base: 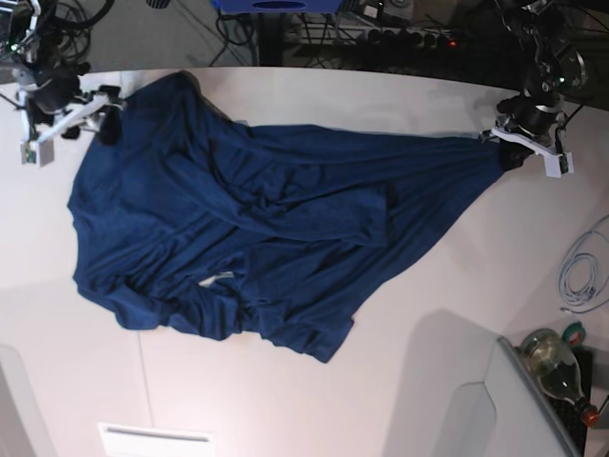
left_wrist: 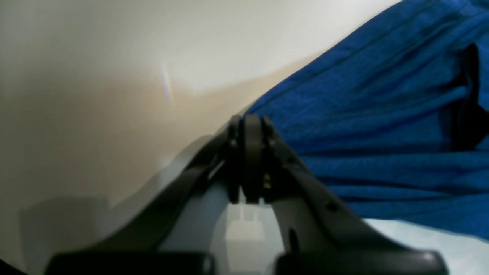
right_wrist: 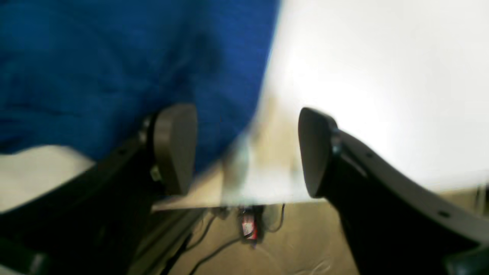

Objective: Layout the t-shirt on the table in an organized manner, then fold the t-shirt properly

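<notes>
Base view | dark navy soft cloth t-shirt (base: pixel 247 238) sprawls creased across white matte surface (base: pixel 447 314) | left end effector (left_wrist: pixel 246 122) clamps its hem corner | right end effector (right_wrist: pixel 246 149) gapes empty (cloth beside it) | we judge it limp, light: take edges.

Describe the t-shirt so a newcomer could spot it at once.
Start at the big white table. Spread rumpled across its middle lies the t-shirt, one corner drawn toward the left gripper. It is the only cloth there, plain dark navy with no print.
</notes>
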Tool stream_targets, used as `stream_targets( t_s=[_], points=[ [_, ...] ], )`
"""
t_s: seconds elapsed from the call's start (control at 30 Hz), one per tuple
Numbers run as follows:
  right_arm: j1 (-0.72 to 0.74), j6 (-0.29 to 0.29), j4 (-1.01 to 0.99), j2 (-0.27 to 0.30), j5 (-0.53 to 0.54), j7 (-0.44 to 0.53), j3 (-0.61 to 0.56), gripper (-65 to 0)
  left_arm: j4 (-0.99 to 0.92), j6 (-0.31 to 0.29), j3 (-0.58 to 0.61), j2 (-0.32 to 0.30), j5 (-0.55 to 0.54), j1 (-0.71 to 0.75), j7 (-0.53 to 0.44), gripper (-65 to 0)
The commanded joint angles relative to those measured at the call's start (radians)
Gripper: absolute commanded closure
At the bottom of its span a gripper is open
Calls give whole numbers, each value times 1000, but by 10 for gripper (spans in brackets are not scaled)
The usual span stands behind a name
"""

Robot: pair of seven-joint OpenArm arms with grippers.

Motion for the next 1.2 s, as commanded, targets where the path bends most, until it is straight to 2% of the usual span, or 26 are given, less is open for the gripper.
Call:
stream_targets(
  t_s=[0.0, 0.2, 0.3, 0.43, 0.47, 0.5, 0.57, 0.6, 0.7, 0.77, 0.9, 0.97, 1.03, 1.1, 1.17],
  points=[
    [-4, 11, 24, 4, 12, 13, -29, -396, 21, 0, -1, -13, -11, -4, -18, 0],
    [25, 9, -12, 1, -34, -33, -190, -395, 24, 0, -1, -13, -11, -5, -18, 0],
    [46, 9, -58, -7, -100, -29, -239, -392, 21, 0, -3, -13, -11, -5, -18, 0],
    [77, 9, -110, -28, -152, -33, -250, -377, 21, 0, -6, -13, -11, -4, -18, 0],
    [85, 9, -118, -28, -152, -33, -253, -338, 21, 0, -6, -13, -11, -4, -18, 0],
    [89, 9, -124, -28, -152, -33, -255, -261, 21, 0, -6, -13, -11, -4, -18, 0],
    [100, 11, -121, -28, -152, -33, -256, -63, 20, 0, -6, -13, -11, -4, -18, 0],
    [101, 11, -119, -28, -151, -34, -256, 0, 20, 0, -6, -13, -11, 1, -18, 0],
    [137, 11, -75, -24, -151, -57, -252, -18, 21, 0, -6, -11, -11, 7, -18, 0],
    [167, 11, -13, -19, -152, -134, -250, 0, 20, 0, -6, -11, -11, 9, -18, 0],
    [283, 9, 57, -19, -155, -290, -252, -5, 20, 0, -6, -11, -11, 9, -18, 0],
    [378, 9, 8, -21, -157, -333, -252, -8, 21, 0, -6, -11, -11, 9, -18, 0],
    [467, 9, -102, -24, -157, -335, -252, -11, 21, 0, -6, -11, -11, 9, -18, 0],
    [533, 9, -197, -22, -155, -335, -252, -57, 21, 0, -6, -11, -11, 9, -18, 0],
    [542, 11, -202, -14, -155, -336, -250, -158, 21, 0, -6, -11, -11, 9, -18, 0]
  ],
)
